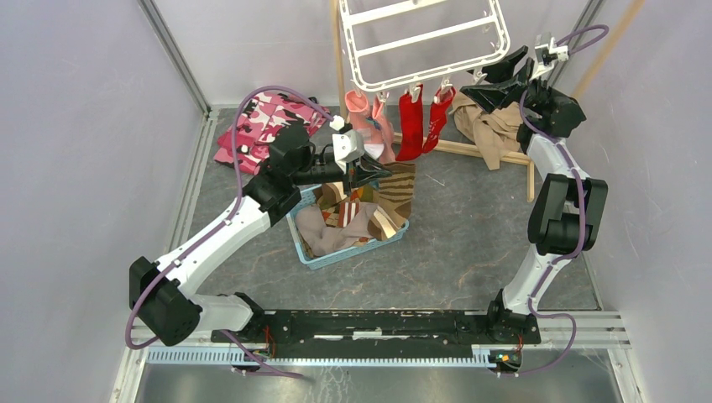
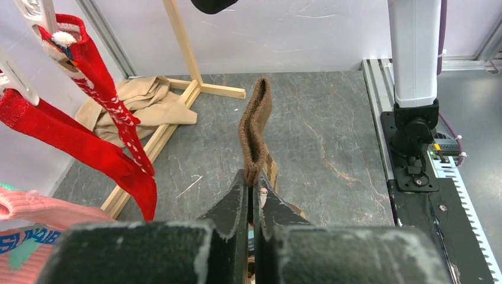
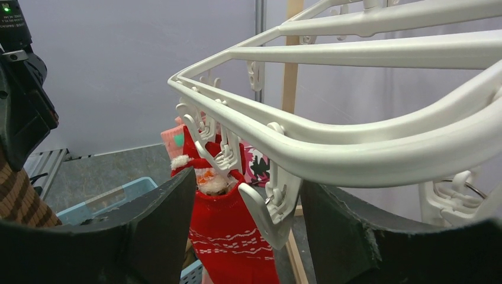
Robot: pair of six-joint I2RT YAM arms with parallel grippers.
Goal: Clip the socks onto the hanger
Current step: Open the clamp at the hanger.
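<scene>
Above the blue basket [image 1: 348, 252], the left claw [image 2: 253, 184] is clamped shut on one end of a brown striped sock [image 2: 254, 127], holding it upright, apparently to present it to a clip. At the hanger [image 3: 367, 148] rim, the right claw [image 3: 248, 204] stands open astride a free white peg [image 3: 269, 216], likely ready to squeeze it. Red socks [image 1: 422, 122] and pink socks [image 1: 369, 126] hang clipped

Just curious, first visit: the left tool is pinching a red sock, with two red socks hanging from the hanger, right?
No: the left tool pinches a brown sock, as the left wrist view shows. Two red socks do hang from the hanger.
</scene>
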